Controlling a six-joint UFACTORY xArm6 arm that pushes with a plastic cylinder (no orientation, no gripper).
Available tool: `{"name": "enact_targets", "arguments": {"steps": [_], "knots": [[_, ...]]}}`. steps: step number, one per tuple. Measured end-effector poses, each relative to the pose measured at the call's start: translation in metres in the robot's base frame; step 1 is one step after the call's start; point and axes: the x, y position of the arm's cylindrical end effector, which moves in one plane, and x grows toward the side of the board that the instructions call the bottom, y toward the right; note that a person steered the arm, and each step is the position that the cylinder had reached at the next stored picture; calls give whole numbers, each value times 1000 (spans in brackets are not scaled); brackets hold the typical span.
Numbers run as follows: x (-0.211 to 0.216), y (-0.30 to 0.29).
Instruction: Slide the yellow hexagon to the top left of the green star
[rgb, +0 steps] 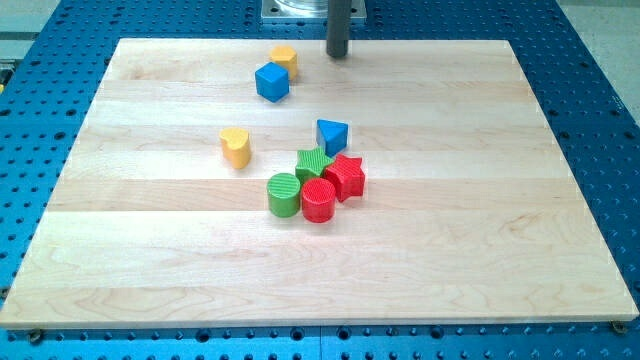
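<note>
The yellow hexagon (284, 58) sits near the view's top edge of the wooden board, touching the blue cube (271, 81) just below and left of it. The green star (314, 161) is near the board's middle, packed in a cluster with other blocks. My tip (338, 55) is at the board's top edge, a short way to the right of the yellow hexagon and apart from it, far above the green star.
A blue triangle (332, 134) lies just above the green star. A red star (346, 176), a red cylinder (318, 200) and a green cylinder (284, 193) crowd its right and lower sides. A yellow heart (236, 146) stands alone to the left. The board (480, 250) rests on a blue perforated table.
</note>
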Motion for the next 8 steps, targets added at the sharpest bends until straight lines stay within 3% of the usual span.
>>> {"name": "enact_targets", "arguments": {"steps": [3, 4, 5, 7, 8], "knots": [[0, -94], [26, -75], [24, -49], [-17, -34], [10, -37]]}}
